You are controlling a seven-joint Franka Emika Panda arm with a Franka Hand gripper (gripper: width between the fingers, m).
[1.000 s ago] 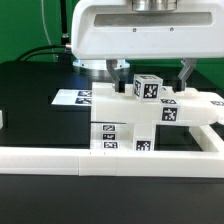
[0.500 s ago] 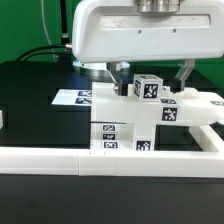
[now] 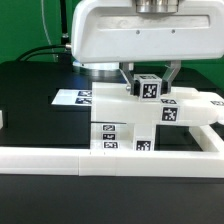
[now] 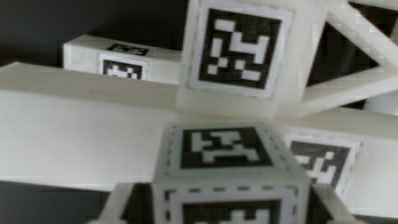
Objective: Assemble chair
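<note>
From where I'm sitting, the gripper (image 3: 149, 76) has its fingers clamped on a short tagged post (image 3: 149, 87) that stands upright on top of the chair (image 3: 140, 115) stack. The chair parts sit on the black table (image 3: 30, 100), right behind the long white border rail (image 3: 60, 160). The marker board (image 3: 75, 97) lies flat just beside them on the exterior view's left. Wrist view's basically all tags.

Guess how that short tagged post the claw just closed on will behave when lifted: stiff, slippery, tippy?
Probably stiff: the short post looks like a chunky solid plastic block, no flex visible. Its matte faces are flat, so the claw, shut on it from both sides, likely holds without slip. Set down alone, its blocky shape should resist rolling; tipping seems unlikely.
</note>
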